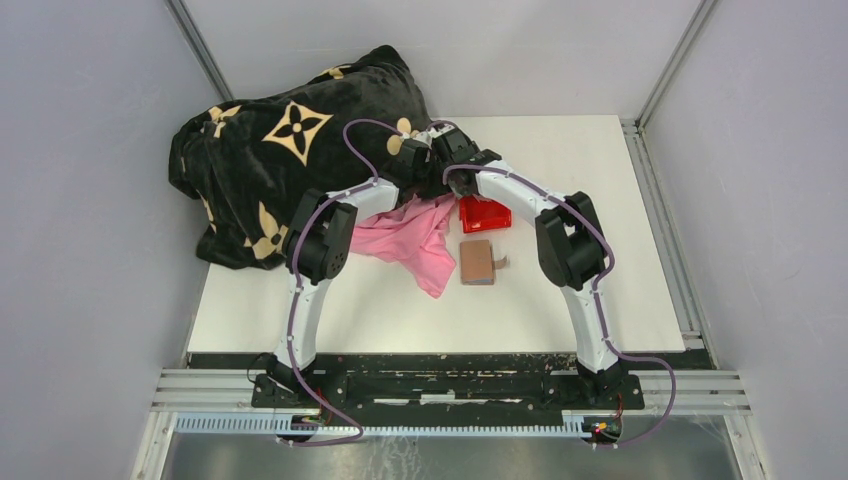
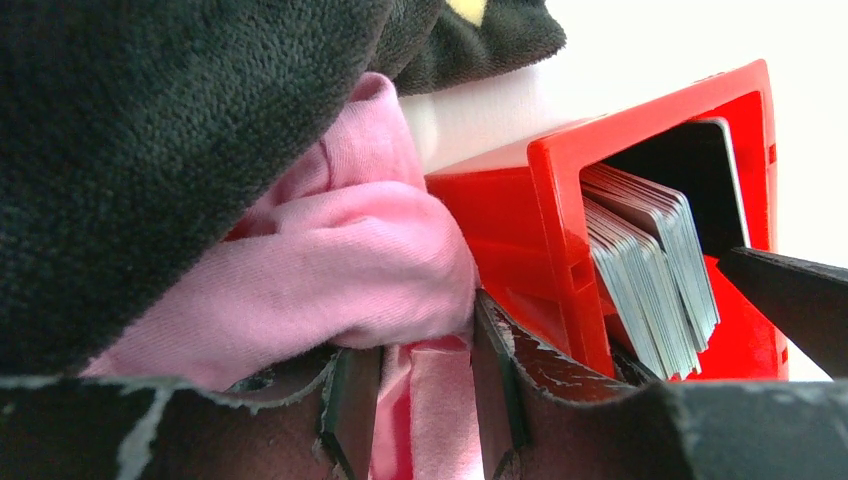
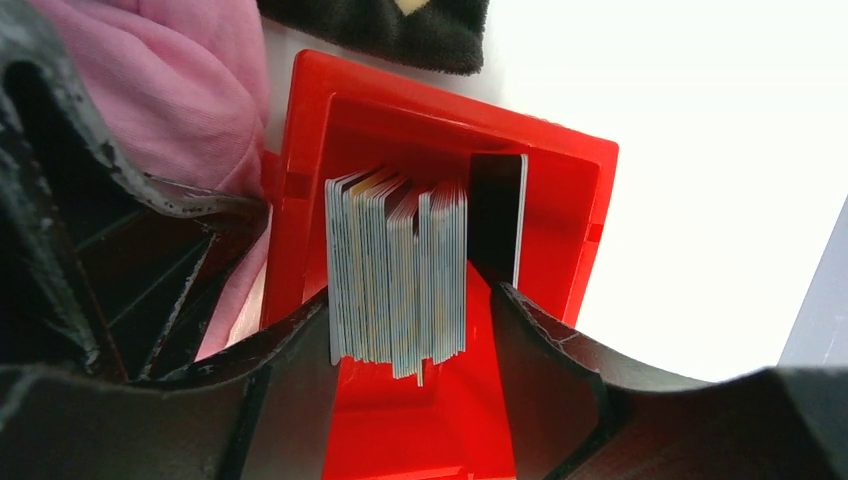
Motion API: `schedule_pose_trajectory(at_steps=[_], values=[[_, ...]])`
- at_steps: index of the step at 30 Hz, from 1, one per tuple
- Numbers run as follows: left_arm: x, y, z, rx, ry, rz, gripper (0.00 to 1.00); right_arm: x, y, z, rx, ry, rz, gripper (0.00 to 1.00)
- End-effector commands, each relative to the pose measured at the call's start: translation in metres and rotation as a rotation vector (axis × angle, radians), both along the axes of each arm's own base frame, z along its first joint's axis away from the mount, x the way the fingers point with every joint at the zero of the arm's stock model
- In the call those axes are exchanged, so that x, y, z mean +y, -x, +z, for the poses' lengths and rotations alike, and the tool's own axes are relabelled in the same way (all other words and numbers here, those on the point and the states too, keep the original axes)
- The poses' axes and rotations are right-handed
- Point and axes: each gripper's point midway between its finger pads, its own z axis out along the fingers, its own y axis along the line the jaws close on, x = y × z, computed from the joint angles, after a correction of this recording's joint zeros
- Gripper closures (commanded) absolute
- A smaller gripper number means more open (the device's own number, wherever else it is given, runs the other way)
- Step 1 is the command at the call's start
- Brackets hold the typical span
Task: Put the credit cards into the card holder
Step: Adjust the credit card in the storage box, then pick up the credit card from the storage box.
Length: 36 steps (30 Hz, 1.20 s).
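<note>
right jaws: spread, straddling the stack of credit cards inside the red bin. one of the fingers sits against one face of the stack. the other shows a thin gap to the opposite face, so no squeeze on the stack. the cards stand on edge, slightly fanned, with their near edges between the fingertips. one dark card stands apart from the stack, just outside the gapped finger and against the bin wall.

left jaws: about half spread, right beside the right jaws but outside the bin. pink cloth fills the gap between the fingers. can't tell whether it's pinched or just bunched there. the finger nearer the bin touches the bin's outer wall. past that finger, the left wrist view shows the card stack in the bin mouth.

further out: a black blanket with a tan flower print lies beyond both jaws on the left arm's side, overlapping the far edge of the cloth.

card holder: flat on the counter, on the arm-base side of both jaws. it's near the bin but not touching it, and just beside the cloth's edge. its small tab sticks out toward the right arm's side. neither set of jaws is near it.
</note>
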Motion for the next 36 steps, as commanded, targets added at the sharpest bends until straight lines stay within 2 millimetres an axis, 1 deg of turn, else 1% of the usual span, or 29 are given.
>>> schedule_pose_trajectory(at_steps=[1, 5, 15, 18, 20, 23, 29, 33, 36], values=[[-0.003, -0.017, 0.02, -0.047, 0.054, 0.022, 0.55, 0.01, -0.005, 0.039, -0.081, -0.063, -0.014, 0.38], [-0.002, -0.017, 0.019, -0.047, 0.049, 0.025, 0.55, 0.013, -0.006, 0.05, -0.1, -0.09, -0.012, 0.38], [0.003, -0.015, 0.02, -0.042, 0.029, 0.027, 0.55, 0.025, -0.005, 0.09, -0.15, -0.218, -0.004, 0.38], [0.003, -0.015, 0.023, -0.043, 0.028, 0.026, 0.55, 0.026, -0.005, 0.097, -0.153, -0.241, -0.01, 0.38], [0.002, -0.016, 0.024, -0.044, 0.028, 0.024, 0.55, 0.024, -0.006, 0.095, -0.138, -0.255, -0.025, 0.38], [0.002, -0.016, 0.024, -0.043, 0.029, 0.02, 0.55, 0.017, -0.011, 0.086, -0.109, -0.283, -0.05, 0.38], [0.002, -0.013, 0.018, -0.033, 0.022, 0.015, 0.55, 0.007, -0.015, 0.073, -0.071, -0.302, -0.078, 0.38], [0.002, -0.013, 0.018, -0.033, 0.023, 0.014, 0.55, 0.007, -0.014, 0.062, -0.044, -0.304, -0.079, 0.39], [0.002, -0.013, 0.016, -0.032, 0.024, 0.015, 0.55, 0.009, -0.011, 0.058, -0.035, -0.316, -0.076, 0.39]])
